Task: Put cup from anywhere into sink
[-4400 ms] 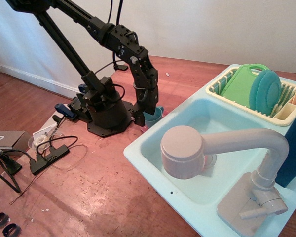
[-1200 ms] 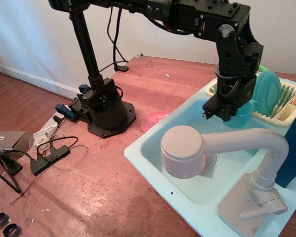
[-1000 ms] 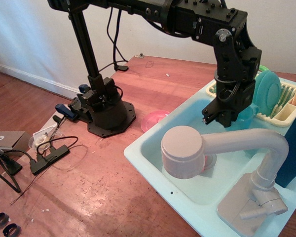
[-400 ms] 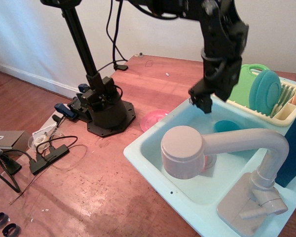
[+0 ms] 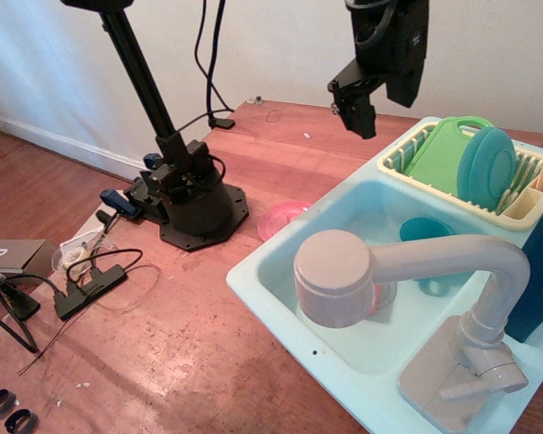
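The black arm base (image 5: 193, 203) stands on the reddish tabletop at left, a pink plate (image 5: 284, 217) just beside the pale aqua sink (image 5: 281, 280). The gripper (image 5: 362, 113) hangs high above, empty — whether its jaws are parted I cannot tell. The teal cup (image 5: 423, 231) sits in the basin, behind the faucet (image 5: 389, 280) — a dish rack (image 5: 516, 203) at far right.

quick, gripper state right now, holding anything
Gripper: raised above the sink, holding nothing; whether its jaws are open cannot be told. The cup sits in the basin.
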{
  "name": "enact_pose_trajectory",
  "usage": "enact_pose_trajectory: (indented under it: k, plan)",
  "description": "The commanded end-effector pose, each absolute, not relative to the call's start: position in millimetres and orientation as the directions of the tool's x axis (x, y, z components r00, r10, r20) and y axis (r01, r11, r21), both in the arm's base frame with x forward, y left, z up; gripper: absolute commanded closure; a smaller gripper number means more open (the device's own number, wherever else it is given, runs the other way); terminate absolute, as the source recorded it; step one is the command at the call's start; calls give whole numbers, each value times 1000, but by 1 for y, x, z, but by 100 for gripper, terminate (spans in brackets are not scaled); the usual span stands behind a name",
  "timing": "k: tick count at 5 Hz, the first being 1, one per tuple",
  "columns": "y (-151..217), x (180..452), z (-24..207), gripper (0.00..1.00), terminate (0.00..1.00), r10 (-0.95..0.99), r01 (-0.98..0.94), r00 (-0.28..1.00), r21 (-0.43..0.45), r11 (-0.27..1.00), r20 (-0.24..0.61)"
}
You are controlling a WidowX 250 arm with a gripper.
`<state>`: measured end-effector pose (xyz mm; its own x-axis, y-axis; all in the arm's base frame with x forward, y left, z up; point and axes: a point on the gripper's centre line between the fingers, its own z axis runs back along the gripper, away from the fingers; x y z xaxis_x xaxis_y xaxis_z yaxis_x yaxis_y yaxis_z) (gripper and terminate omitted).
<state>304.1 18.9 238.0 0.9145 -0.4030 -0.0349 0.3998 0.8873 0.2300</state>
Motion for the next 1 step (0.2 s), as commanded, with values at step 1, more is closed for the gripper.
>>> enact_pose_trajectory:
  k: [1]
  plan:
    - [21,296,251,0,100,-381,366,925,243,898,15]
